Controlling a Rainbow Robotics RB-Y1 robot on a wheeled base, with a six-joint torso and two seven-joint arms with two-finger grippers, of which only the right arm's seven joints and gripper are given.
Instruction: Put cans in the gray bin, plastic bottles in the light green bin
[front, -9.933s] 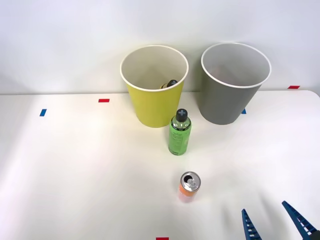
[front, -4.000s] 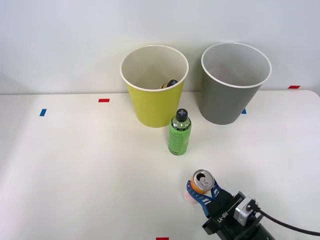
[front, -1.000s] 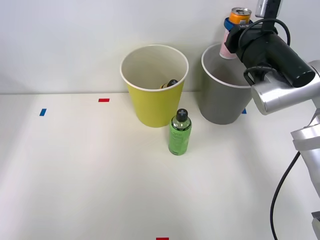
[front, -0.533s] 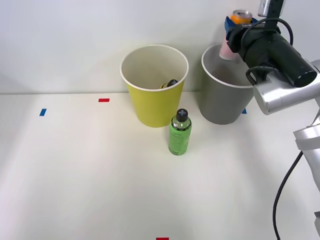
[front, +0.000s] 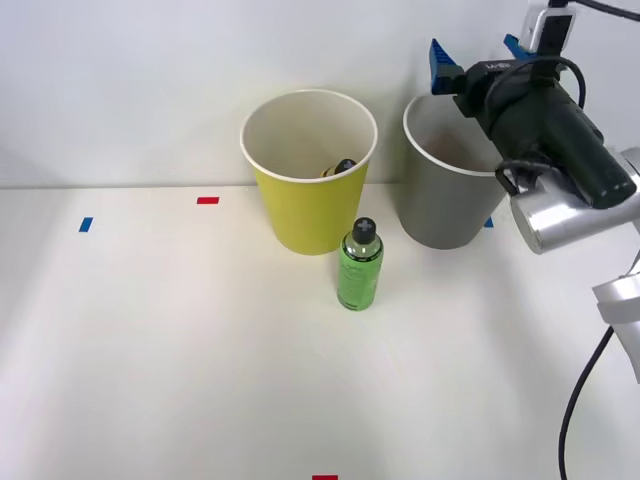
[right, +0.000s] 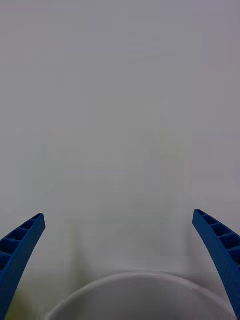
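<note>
Cans are what the gray bin (front: 455, 175) takes, and the right gripper (front: 474, 52) hangs above that bin's rim with its two blue fingers (front: 439, 64) spread wide apart and nothing between them. No can is held there, and none stands on the table (front: 160, 350); my judgement is that the single can has dropped into the gray bin below the fingers, though its inside cannot be read from the front view. The wrist view looks out past both open fingers (right: 20, 245) at the white rim (right: 135, 280) of the gray bin just beneath them, which fits a release made straight over the opening.

One plastic bottle (front: 359, 265) stands upright on the table, well away from the fingers and lower than them, just in front of the light green bin (front: 308, 170) and between the two bins. Something dark shows inside the light green bin, too small to name.

Count: two bins, one bottle standing on the table. The bottle looks like the next thing to fetch.
</note>
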